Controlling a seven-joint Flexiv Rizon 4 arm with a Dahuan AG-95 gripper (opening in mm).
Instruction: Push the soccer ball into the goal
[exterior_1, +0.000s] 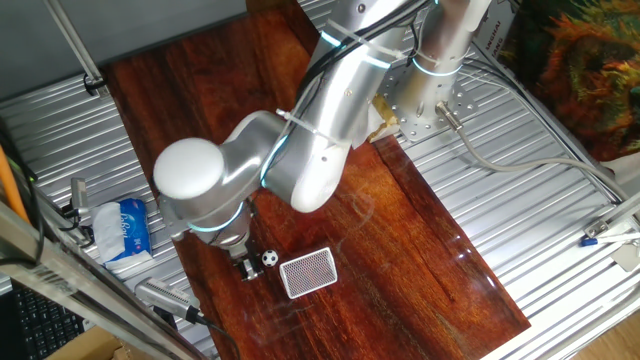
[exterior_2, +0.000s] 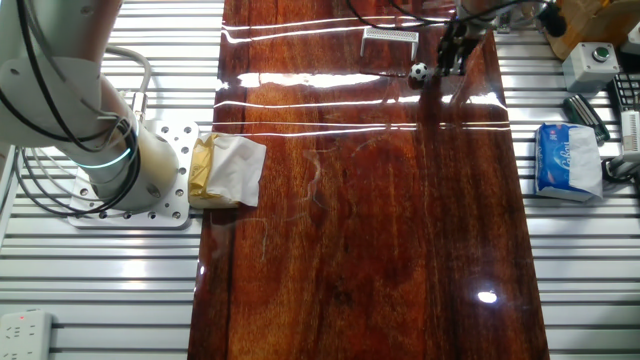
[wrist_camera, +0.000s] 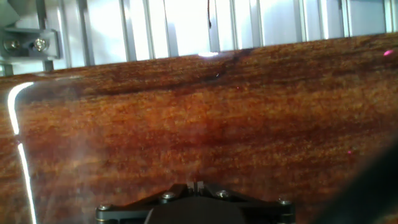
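Hand view is giving you almost nothing of the task: only the wooden board (wrist_camera: 205, 124) filling the frame, ribbed metal along the top edge, and the gripper (wrist_camera: 196, 185) showing as a dark body at the bottom centre, its fingertips meeting with just a hairline seam between them and nothing held there.

You are seeing the soccer ball (exterior_1: 269, 258) best in one fixed view, sitting in the lower centre of the frame as a tiny white sphere with black patches. It is lying just beside the gripper (exterior_1: 246, 268) and just left of the goal (exterior_1: 309, 272), a small white-framed rectangle with fine grey mesh; whether ball and fingers are touching is too small to tell. In the other fixed view the ball (exterior_2: 419, 71) is appearing near the top edge, between the goal (exterior_2: 390, 38) and the gripper (exterior_2: 451, 58).

Much is being hidden from you. The arm's big silver elbow is covering the board's middle in one fixed view, and the fingers are dark and blurred in both fixed views.

The wood is looking glossy and reddish, carrying bright streaks of reflected light, and is lying on a ribbed metal table (exterior_2: 580, 260). A blue-and-white tissue packet (exterior_2: 568, 161) is resting off the board, and a crumpled packet (exterior_2: 226, 171) is sitting beside the arm's base (exterior_2: 130, 180).
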